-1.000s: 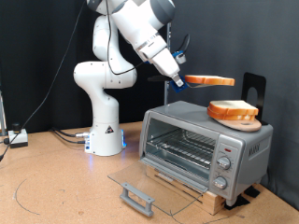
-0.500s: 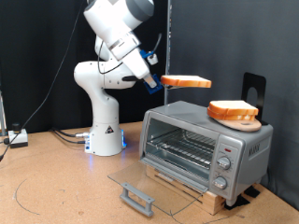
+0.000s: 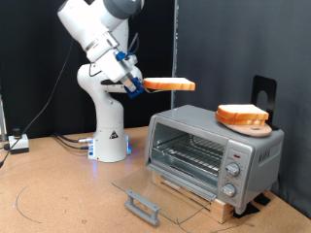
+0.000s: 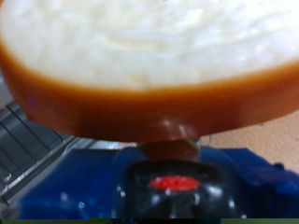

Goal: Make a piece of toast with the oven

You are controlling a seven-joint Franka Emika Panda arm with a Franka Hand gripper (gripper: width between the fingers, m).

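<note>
My gripper is clamped on a spatula with the piece of toast resting on it, holding it flat and level in the air, up and off to the exterior view's left of the oven and well clear of it. In the wrist view the piece of toast fills most of the picture, pale face above and brown crust below; my own blue fingers show beneath, with a dark part with a red spot between them, blurred, and a corner of wire rack peeks in at the edge. The oven's glass door lies folded down and open, with the rack bare as far as I can see. Two more slices sit stacked on a round wooden plate on the oven's top; the plate is mostly covered by them.
</note>
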